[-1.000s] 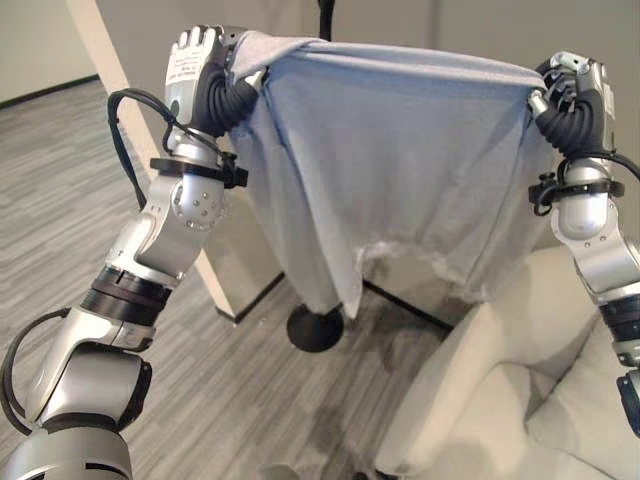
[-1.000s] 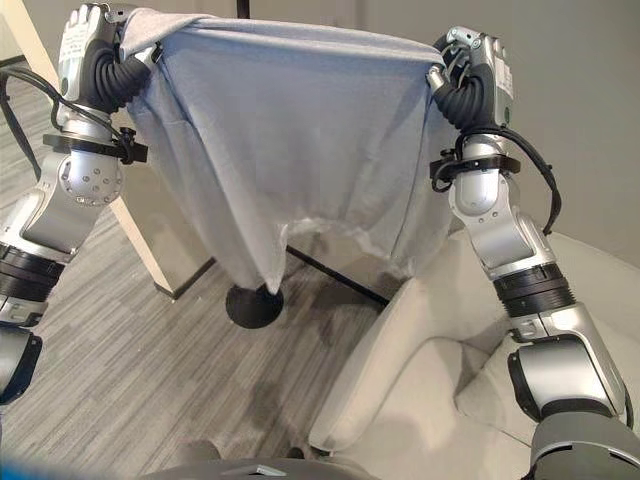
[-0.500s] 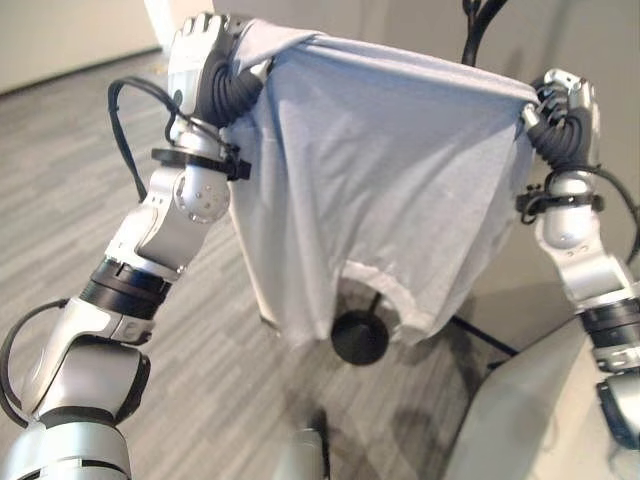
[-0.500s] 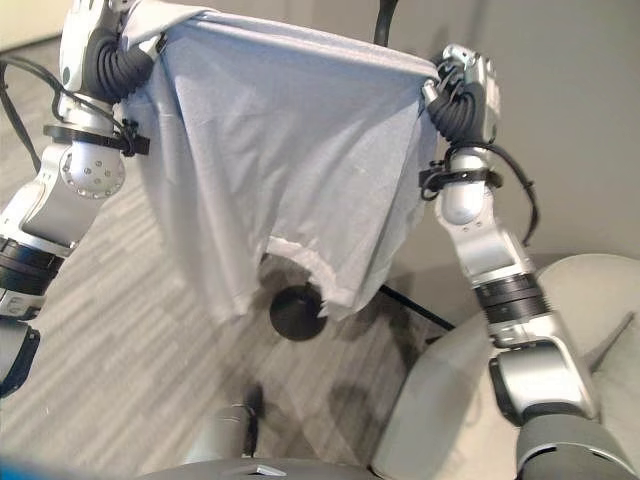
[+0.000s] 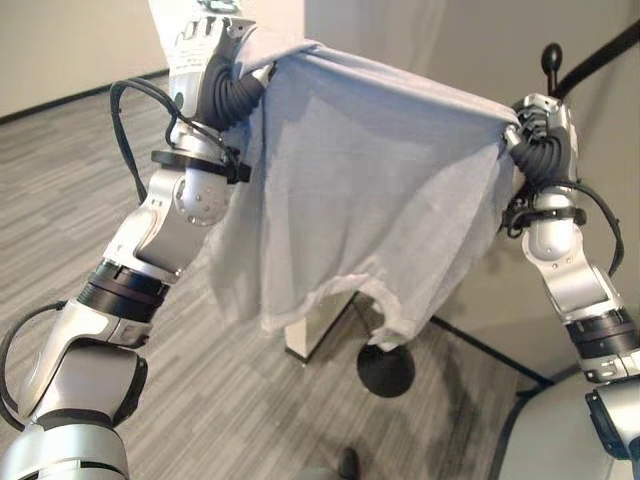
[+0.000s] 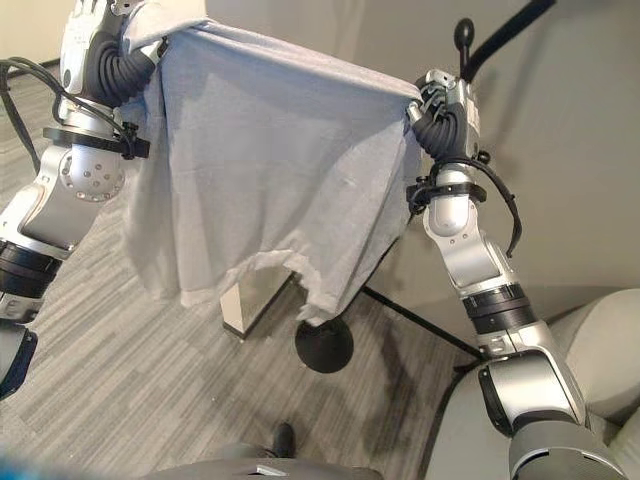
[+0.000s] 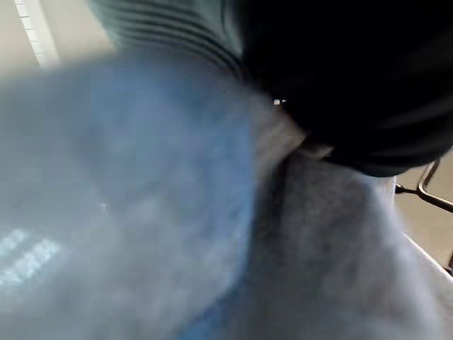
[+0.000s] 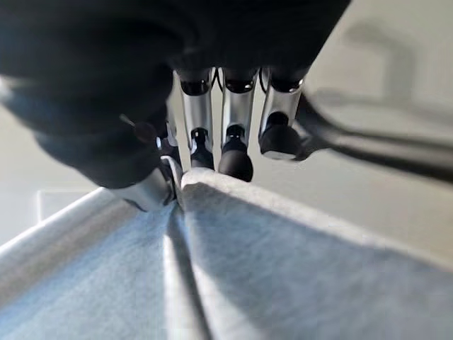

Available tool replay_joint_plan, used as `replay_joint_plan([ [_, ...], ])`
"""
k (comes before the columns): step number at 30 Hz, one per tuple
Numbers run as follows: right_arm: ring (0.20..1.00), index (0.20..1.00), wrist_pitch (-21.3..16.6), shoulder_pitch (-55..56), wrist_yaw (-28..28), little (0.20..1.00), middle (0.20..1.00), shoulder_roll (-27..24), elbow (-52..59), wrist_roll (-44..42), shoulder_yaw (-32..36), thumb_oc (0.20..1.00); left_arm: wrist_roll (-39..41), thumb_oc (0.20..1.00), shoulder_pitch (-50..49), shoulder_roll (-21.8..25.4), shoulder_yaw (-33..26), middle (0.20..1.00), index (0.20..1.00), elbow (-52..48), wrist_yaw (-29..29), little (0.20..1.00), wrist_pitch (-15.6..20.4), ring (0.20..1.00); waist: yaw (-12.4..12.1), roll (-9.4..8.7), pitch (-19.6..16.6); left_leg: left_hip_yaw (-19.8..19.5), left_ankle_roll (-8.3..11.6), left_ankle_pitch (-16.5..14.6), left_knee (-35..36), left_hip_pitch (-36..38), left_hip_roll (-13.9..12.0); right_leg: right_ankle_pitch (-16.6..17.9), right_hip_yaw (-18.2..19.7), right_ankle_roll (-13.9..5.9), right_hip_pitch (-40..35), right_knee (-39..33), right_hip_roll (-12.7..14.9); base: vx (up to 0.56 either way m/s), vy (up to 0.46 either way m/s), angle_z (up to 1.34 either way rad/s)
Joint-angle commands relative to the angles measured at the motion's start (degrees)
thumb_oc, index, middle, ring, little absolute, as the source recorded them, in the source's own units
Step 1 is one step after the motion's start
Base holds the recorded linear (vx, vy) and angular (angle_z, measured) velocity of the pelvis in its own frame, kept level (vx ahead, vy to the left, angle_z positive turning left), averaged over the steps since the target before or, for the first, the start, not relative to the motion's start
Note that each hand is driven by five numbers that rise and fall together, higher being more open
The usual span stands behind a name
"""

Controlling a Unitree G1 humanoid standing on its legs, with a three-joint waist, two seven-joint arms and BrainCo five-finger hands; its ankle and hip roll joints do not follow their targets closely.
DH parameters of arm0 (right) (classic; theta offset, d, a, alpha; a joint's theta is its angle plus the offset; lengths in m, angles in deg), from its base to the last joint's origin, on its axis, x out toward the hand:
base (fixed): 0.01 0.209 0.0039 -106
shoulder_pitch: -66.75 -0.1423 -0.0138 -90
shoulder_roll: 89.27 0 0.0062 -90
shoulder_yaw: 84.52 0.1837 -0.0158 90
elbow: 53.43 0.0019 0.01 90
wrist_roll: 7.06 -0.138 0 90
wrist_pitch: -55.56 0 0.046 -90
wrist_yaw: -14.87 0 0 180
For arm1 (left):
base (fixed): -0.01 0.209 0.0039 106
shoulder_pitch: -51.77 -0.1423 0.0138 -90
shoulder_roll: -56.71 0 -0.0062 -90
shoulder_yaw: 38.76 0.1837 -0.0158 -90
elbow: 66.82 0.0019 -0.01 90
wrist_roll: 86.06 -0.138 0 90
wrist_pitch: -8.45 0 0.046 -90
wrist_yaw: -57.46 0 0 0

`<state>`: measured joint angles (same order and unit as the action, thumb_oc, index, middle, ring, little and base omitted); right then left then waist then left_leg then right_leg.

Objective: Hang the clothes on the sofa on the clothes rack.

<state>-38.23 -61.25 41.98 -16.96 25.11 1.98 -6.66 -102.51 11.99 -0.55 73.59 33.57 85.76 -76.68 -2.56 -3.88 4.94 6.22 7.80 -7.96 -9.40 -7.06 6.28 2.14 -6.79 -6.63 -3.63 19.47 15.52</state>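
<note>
A light grey T-shirt point(image 5: 360, 190) hangs spread out in the air between my two raised hands. My left hand point(image 5: 205, 45) is shut on its upper left edge, high at the left. My right hand point(image 5: 540, 125) is shut on the opposite upper corner; in the right wrist view its curled fingers point(image 8: 233, 152) and thumb pinch the cloth point(image 8: 269, 269). The black clothes rack shows behind the shirt: a knobbed arm point(image 5: 552, 58) up by my right hand and its round base point(image 5: 386, 370) on the floor below the hem.
A white pillar point(image 5: 315, 325) stands behind the shirt. The beige sofa point(image 6: 590, 340) sits at the lower right. A black skirting board runs along the foot of the wall toward the sofa. Grey plank floor point(image 5: 60, 190) lies open to the left.
The camera has swung left, so the sofa has slid toward the lower right corner. The shirt stays stretched between both hands, and the rack's knobbed arm now shows beside my right hand.
</note>
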Motion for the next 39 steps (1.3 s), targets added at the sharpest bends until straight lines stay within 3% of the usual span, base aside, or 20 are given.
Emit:
replay_joint_plan([
  [1, 0.200, 0.200, -1.18, -3.25, 1.31, 0.200, 0.200, -4.00, -1.32, 0.91, 3.60, 0.200, -1.03, 0.200, 1.05, 0.14, -3.70, 0.200, 0.200, -1.07, 0.78, 0.200, 0.54, 0.200, -1.89, 1.23, -4.04, -7.21, -8.56, 5.21, 9.84, 6.40, -4.29, 1.84, -2.09, -4.61, 2.97, -2.82, 0.47, 0.11, 0.016, 0.03],
  [3, 0.200, 0.200, -1.26, -3.57, 1.43, 0.200, 0.200, -4.09, -1.38, 0.87, 3.56, 0.200, -1.10, 0.200, 1.11, 0.22, -3.81, 0.200, 0.200, -1.26, 0.67, 0.200, 0.59, 0.200, -1.92, 1.48, -3.94, -6.95, -8.30, 4.89, 9.79, 6.59, -4.68, 0.64, -3.15, -4.77, 3.25, -5.16, 0.47, 0.09, -0.069, -0.24],
  [4, 0.200, 0.200, -1.28, -4.47, 1.83, 0.200, 0.200, -4.25, -1.38, 0.80, 3.66, 0.200, -1.01, 0.200, 1.78, 0.16, -3.57, 0.200, 0.200, -1.37, 0.60, 0.200, 0.65, 0.200, -1.60, 1.89, -3.36, -6.85, -7.76, 4.35, 9.77, 7.00, -5.56, 0.71, -5.00, -5.47, 4.52, -11.42, 0.58, 0.11, -0.180, -0.22],
  [5, 0.200, 0.200, -1.42, -5.54, 2.40, 0.200, 0.200, -4.28, -0.91, 0.99, 3.67, 0.200, -0.88, 0.200, 2.72, 0.25, -3.20, 0.200, 0.200, -1.37, 1.08, 0.200, 0.75, 0.200, -0.63, 2.42, -1.89, -7.14, -7.40, 4.08, 9.91, 7.71, -6.13, 2.76, -4.55, -6.67, 8.50, -15.37, 0.38, 0.10, -0.196, 0.07],
  [7, 0.200, 0.200, -1.38, -5.92, 2.64, 0.200, 0.200, -4.37, -0.71, 1.14, 3.60, 0.200, -1.06, 0.200, 3.06, 0.22, -3.20, 0.200, 0.200, -1.51, 1.43, 0.200, 0.86, 0.200, -0.19, 2.60, -1.35, -7.25, -7.16, 3.92, 10.01, 7.99, -6.17, 3.57, -3.35, -7.13, 9.65, -17.38, 0.11, 0.08, -0.106, 0.20],
  [8, 0.200, 0.200, -1.07, -5.49, 2.89, 0.200, 0.200, -5.61, -0.72, 1.78, 4.29, 0.200, -1.64, 0.200, 3.19, 0.52, -3.33, 0.200, 0.200, -1.99, 2.24, 0.200, 1.23, 0.200, 0.86, 2.19, -1.12, -7.70, -6.76, 3.50, 9.89, 8.35, -5.76, 3.74, -0.18, -7.98, 8.90, -20.86, -0.73, 0.11, -0.109, 0.37],
  [10, 0.200, 0.200, -1.28, -6.03, 2.75, 0.200, 0.200, -5.30, -0.44, 1.86, 4.00, 0.200, -1.96, 0.200, 3.62, -0.04, -3.00, 0.200, 0.200, -1.90, 2.03, 0.200, 1.02, 0.200, 0.59, 1.46, -1.56, -7.69, -6.32, 3.01, 10.16, 8.92, -5.74, 5.35, 1.05, -8.32, 7.75, -20.88, -0.65, 0.18, -0.204, 0.37],
  [13, 0.200, 0.200, -1.16, -3.89, 2.31, 0.200, 0.200, -5.81, 1.42, 1.62, 5.38, 0.200, -2.11, 0.200, 2.42, -1.16, -3.30, 0.200, 0.200, -2.37, 1.28, 0.200, 1.49, 0.200, 0.56, 0.31, -3.30, -8.62, -4.54, 3.54, 12.08, 10.24, -7.48, 5.57, -1.72, -8.37, 4.83, -23.67, -1.70, 0.18, -0.239, 0.40],
  [20, 0.200, 0.200, -1.96, -1.65, 2.55, 0.200, 0.200, -6.81, 2.38, 0.55, 6.93, 0.200, -0.92, 0.200, 1.55, -1.69, -3.70, 0.200, 0.200, -2.60, 1.21, 0.200, 1.75, 0.200, 1.48, 0.90, -5.65, -9.37, -1.92, 4.38, 14.40, 11.20, -11.79, 2.08, -4.64, -7.57, 2.26, -24.47, -4.68, 0.10, -0.158, 0.32],
  [26, 0.200, 0.200, -2.64, 0.14, 2.92, 0.200, 0.200, -7.17, 3.49, -0.04, 8.33, 0.200, -0.19, 0.200, 0.85, -2.14, -4.32, 0.200, 0.200, -3.35, 1.55, 0.200, 1.69, 0.200, 2.08, 1.13, -5.67, -9.37, -0.40, 5.19, 14.40, 10.92, -13.50, 0.20, -5.95, -6.29, 1.06, -24.47, -6.24, 0.03, -0.062, 0.10],
  [39, 0.200, 0.200, -4.11, 2.52, 1.26, 0.200, 0.200, -5.91, 8.70, 0.18, 9.25, 0.200, -1.18, 0.200, -1.85, -1.70, -6.06, 0.200, 0.200, -5.91, 0.42, 0.200, 1.37, 0.200, 2.75, 1.62, -6.73, -6.74, -1.45, 4.48, 14.40, 12.24, -12.25, 1.10, -5.69, -6.91, 0.39, -24.47, -4.72, -0.03, 0.054, -0.02],
])
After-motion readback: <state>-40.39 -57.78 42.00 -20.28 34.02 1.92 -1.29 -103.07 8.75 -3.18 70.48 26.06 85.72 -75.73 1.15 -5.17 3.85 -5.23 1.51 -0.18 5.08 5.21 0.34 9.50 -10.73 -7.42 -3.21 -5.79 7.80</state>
